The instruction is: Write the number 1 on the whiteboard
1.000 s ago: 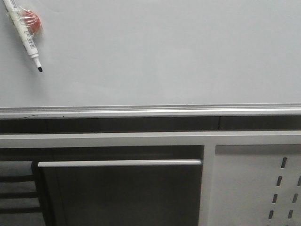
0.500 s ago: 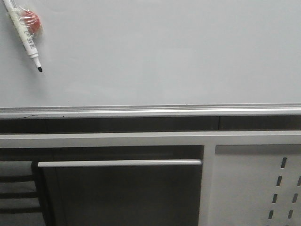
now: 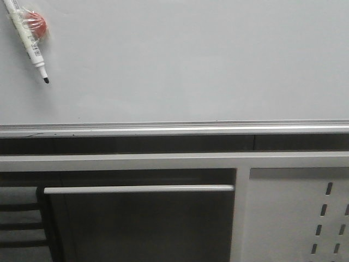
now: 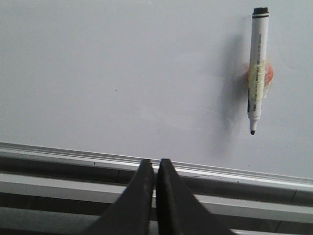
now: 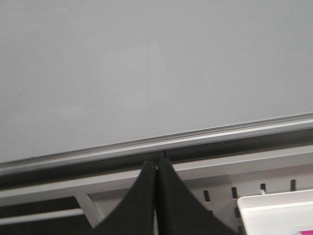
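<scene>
The whiteboard (image 3: 185, 60) fills the upper part of the front view, with its silver rail (image 3: 174, 129) along the lower edge. No number 1 stroke shows on it. A white marker (image 3: 27, 37) with a black tip, taped to an orange-red magnet (image 3: 37, 24), hangs on the board at upper left; it also shows in the left wrist view (image 4: 256, 68). My left gripper (image 4: 155, 164) is shut and empty, below the rail, apart from the marker. My right gripper (image 5: 156, 165) is shut and empty below the board (image 5: 146, 63). Neither gripper shows in the front view.
Below the rail a grey metal frame (image 3: 174, 161) runs across, with a dark opening and a crossbar (image 3: 136, 189). A grey perforated panel (image 3: 305, 218) is at lower right. A white box corner (image 5: 279, 210) shows in the right wrist view.
</scene>
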